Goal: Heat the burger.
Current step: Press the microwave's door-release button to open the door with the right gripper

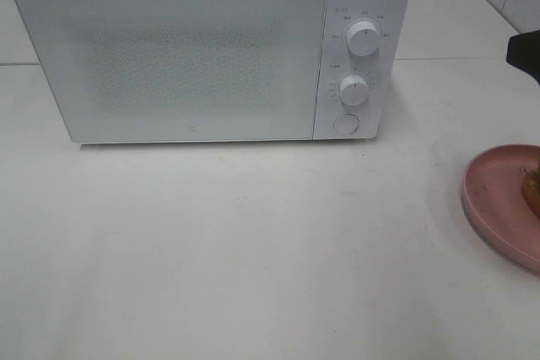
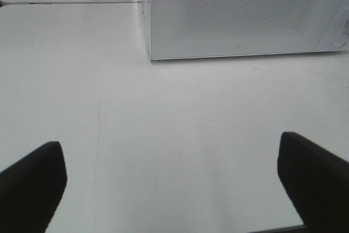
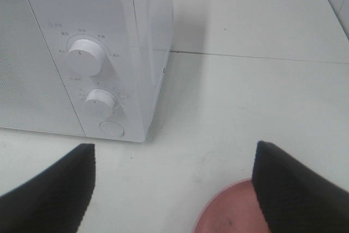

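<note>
Burger (image 1: 532, 191): only a golden-brown sliver shows at the far right edge of the high cam, sitting on the pink plate (image 1: 494, 196), which the frame also cuts off. The rest is out of view, so I can't judge tilt or stacking. Plate lies flat on the desk (image 1: 253, 250), well right of the microwave (image 1: 194, 56) and nearer the cam. My read: it's parked there as the pickup spot, clear of the door's swing.

Right jaws: spread wide, nothing between them, touching nothing. Wrist cam has them hanging over the plate's rim, facing the microwave's control panel: upper knob (image 3: 84, 57), lower knob (image 3: 100, 102), round button (image 3: 112, 129) below. Prob. placed so I can go to either plate or panel w/o much travel, but that's a guess.

Microwave door is shut, so the burger can't go in yet; opening it looks like job one. Can't tell whether the button releases the door.

Left jaws: fully spread, empty, above bare desk in front of the microwave's left end and apart from it. Not in the high cam.
</note>
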